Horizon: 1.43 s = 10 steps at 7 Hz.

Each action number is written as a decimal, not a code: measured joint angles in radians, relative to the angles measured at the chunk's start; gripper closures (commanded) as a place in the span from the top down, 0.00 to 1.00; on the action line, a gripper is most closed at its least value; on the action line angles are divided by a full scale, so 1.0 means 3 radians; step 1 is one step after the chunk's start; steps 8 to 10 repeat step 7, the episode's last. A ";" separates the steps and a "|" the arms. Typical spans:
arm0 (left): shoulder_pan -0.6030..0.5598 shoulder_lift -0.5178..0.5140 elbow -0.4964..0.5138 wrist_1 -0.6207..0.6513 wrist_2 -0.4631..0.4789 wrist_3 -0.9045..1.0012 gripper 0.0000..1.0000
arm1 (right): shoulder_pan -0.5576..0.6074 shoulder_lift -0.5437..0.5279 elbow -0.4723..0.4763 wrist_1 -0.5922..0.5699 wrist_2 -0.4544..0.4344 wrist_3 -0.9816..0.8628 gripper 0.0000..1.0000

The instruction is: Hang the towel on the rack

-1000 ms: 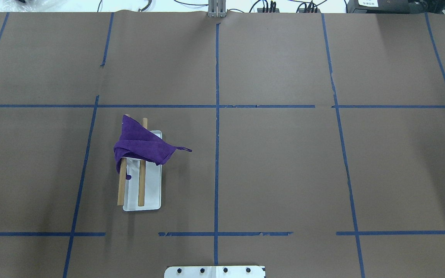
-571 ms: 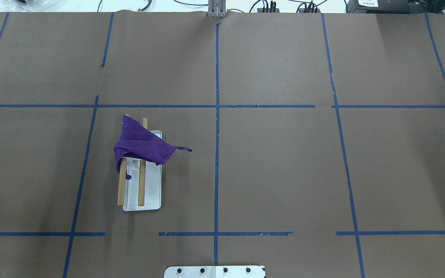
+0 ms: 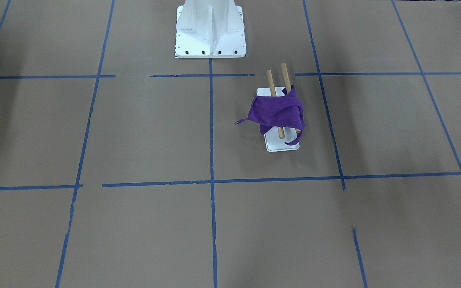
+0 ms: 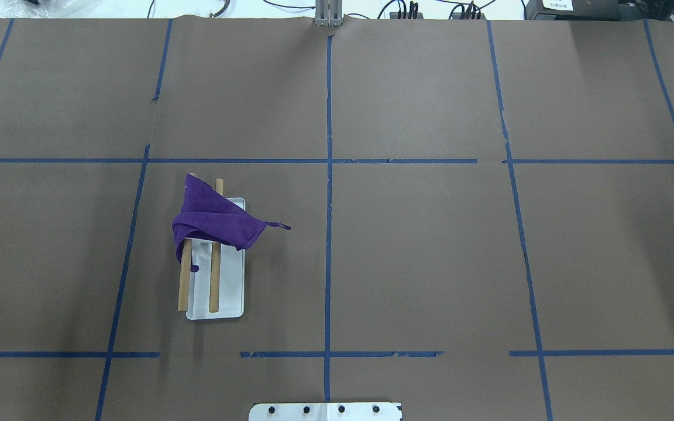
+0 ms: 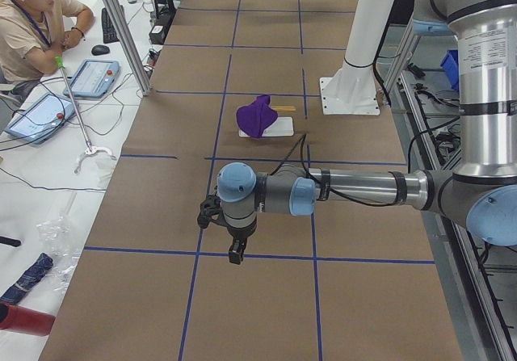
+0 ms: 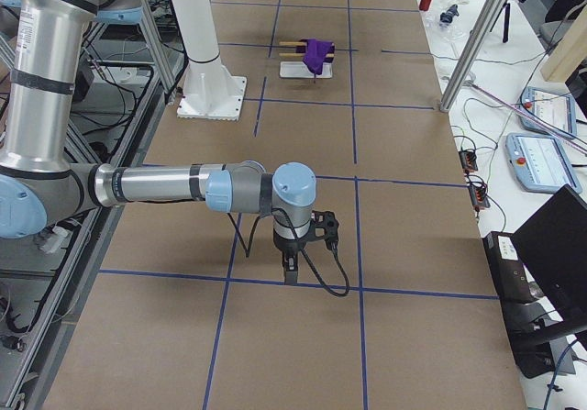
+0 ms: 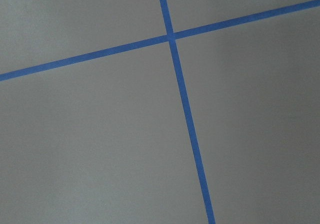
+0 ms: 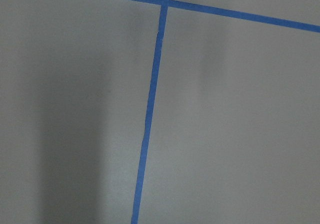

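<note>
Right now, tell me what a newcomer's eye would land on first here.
The purple towel lies bunched over the far end of the rack, on the robot's left side. The left claw and right claw hang over taped brown paper, well away from it.

Brown paper-covered table (image 4: 430,263) — blue tape grid (image 4: 329,234), rack (image 4: 233,295), white pedestal base (image 3: 210,50)

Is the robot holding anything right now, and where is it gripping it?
Nothing seems held. The small purple cloth towel drapes over the wooden-dowel rack, far from the left end effector and right end effector.
</note>
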 measured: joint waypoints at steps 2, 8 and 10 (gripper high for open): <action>0.0001 0.0005 -0.0004 -0.0006 0.0006 0.0002 1.00 | 0.0000 0.0001 0.0001 0.0000 0.0001 0.0000 1.00; -0.0004 -0.0020 -0.0010 -0.0007 0.0008 -0.0005 1.00 | 0.0000 0.0004 -0.0003 0.0002 0.0101 0.0004 1.00; -0.0004 -0.0020 -0.0010 -0.0007 0.0008 -0.0005 1.00 | 0.0000 0.0004 -0.0003 0.0002 0.0101 0.0004 1.00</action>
